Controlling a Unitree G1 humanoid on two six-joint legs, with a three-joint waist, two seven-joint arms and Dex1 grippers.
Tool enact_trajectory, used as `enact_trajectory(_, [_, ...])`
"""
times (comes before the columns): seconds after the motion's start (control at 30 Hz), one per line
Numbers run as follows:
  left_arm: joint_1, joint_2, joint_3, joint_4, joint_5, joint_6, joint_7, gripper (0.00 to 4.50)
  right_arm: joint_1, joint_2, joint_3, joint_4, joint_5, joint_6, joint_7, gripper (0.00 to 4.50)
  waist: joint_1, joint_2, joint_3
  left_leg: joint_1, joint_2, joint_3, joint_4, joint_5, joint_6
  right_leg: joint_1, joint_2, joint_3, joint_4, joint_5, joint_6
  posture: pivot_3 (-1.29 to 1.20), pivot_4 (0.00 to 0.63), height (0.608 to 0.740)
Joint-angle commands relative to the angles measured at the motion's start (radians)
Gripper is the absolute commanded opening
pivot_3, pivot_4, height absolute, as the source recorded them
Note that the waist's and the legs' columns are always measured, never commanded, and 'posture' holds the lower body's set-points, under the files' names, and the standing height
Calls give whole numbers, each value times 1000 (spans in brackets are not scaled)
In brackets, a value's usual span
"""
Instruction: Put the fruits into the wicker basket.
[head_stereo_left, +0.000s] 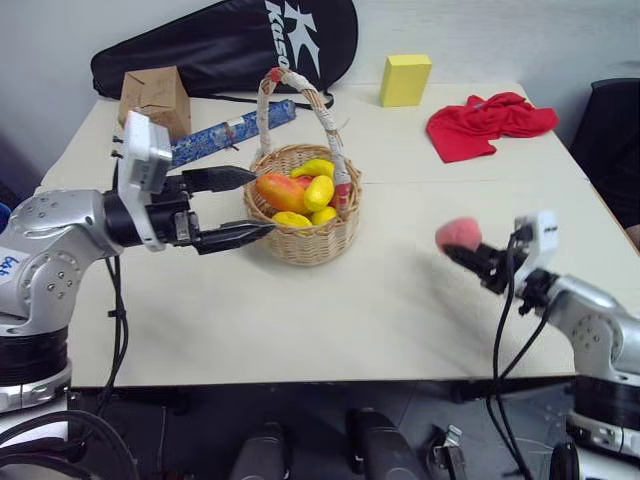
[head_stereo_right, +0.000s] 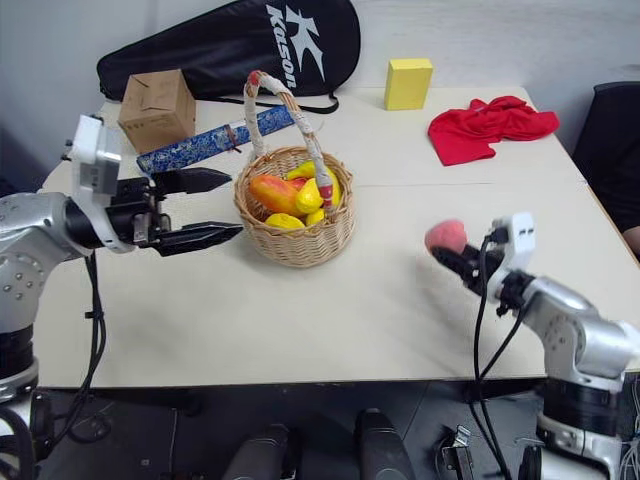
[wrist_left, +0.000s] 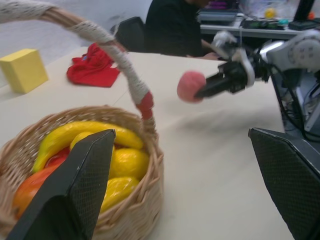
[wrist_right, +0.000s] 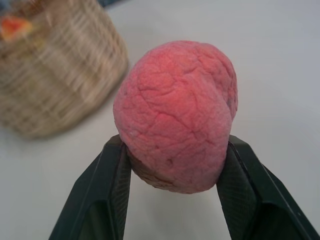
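On the pale worktop (head_stereo_left: 380, 330), the left gripper (head_stereo_left: 245, 205) hangs with its two black fingers spread wide and holding nothing, their tips just beside the basket (head_stereo_left: 305, 240) at its nine o'clock side. At the worktop's far left corner sits a cardboard box (head_stereo_left: 155, 97), with a blue patterned roll (head_stereo_left: 230, 130) lying beside it and reaching toward the basket's handle (head_stereo_left: 300, 95), which arches tall in white wrap with red at the top and ends. Behind them, at the far edge, lies a black racket bag (head_stereo_left: 230, 45).

Inside the basket rest the fruits already gathered: an orange-red mango (head_stereo_left: 280, 191) on the left, a lemon (head_stereo_left: 319, 191) upright against the handle's near end, and further yellow fruits (head_stereo_left: 291, 218) piled around them.

At roughly one o'clock from the basket a yellow block (head_stereo_left: 405, 79) stands near the far edge; a red cloth (head_stereo_left: 488, 123) is crumpled at about two o'clock.

Well apart from the basket, at its four o'clock, the right gripper (head_stereo_left: 462, 247) is clamped on the pink peach (head_stereo_left: 458, 234), held clear above the worktop. The right wrist view shows the peach pinched between both fingers (wrist_right: 102, 200), with the basket lying beyond it.
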Motion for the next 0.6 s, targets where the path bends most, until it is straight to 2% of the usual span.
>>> enact_trajectory(0.03, [23,34,79,-14,-16,-2,11,4500,-159,-5,58,69,16,-24,10,1954,1,0,0,0,0,-1,0,0,0,0,0,0,0,0,-1,0,150,740])
enact_trajectory(0.1, [29,41,94,-17,-15,-6,18,4500,-290,13,121,149,4,-31,27,1954,1,0,0,-1,0,0,0,0,-1,-1,0,0,0,0,-1,0,150,740])
enact_trajectory(0.2, [21,36,95,-29,-17,-6,35,4500,-525,77,282,324,-65,-91,100,1954,-5,0,0,-1,0,0,-1,0,-1,-2,-1,0,0,0,-1,0,150,740])
enact_trajectory(0.33, [26,23,84,-60,-17,-10,52,4500,-700,147,380,529,-124,-159,180,1954,-14,0,0,-2,1,-1,-3,-1,-1,-3,-1,0,0,-1,-2,0,150,740])
enact_trajectory(0.43, [35,17,87,-79,-22,-11,66,4500,-763,173,455,615,-161,-187,281,1954,-12,0,0,-9,0,-6,-2,0,-2,-5,-3,-2,-1,-1,-2,0,150,740])
enact_trajectory(0.6, [52,12,105,-105,-32,-7,96,4500,-799,190,507,733,-250,-281,297,3625,-15,0,0,-27,-3,-5,3,2,-5,-22,-8,-5,0,0,0,0,150,740])
